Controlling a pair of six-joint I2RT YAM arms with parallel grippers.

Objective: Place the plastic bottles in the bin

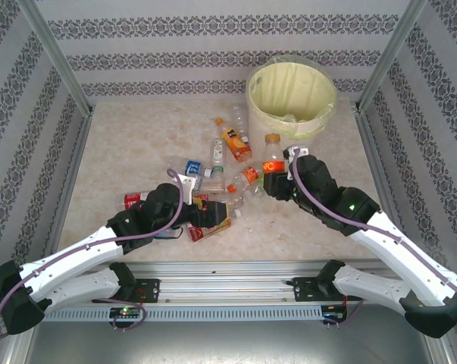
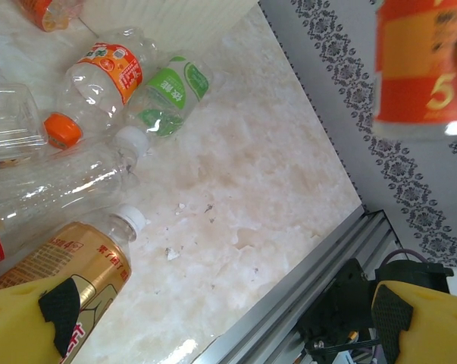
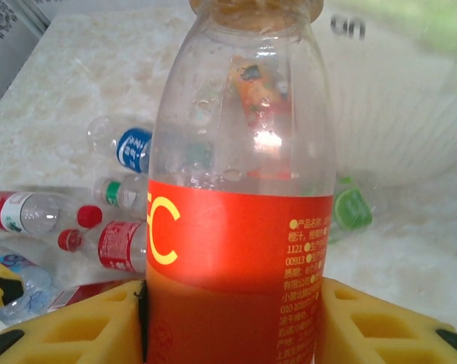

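Right hand (image 1: 276, 184) is clamped on an upright orange-label bottle (image 1: 271, 161), which looks lifted off the table (image 1: 137, 144). The bin (image 1: 319, 125) sits near, about 1 o'clock from it, so the right arm's nearer. Left hand (image 1: 207, 215) hangs wide open over the pile of bottles (image 1: 222, 173).

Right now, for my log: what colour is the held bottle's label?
Orange-red label, yellow lettering; best in right wrist view.

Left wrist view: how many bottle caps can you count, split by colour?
Orange cap: 1
White caps: 2
Total: 3
The cap of the green-labelled bottle cannot be made out, so it is not counted.
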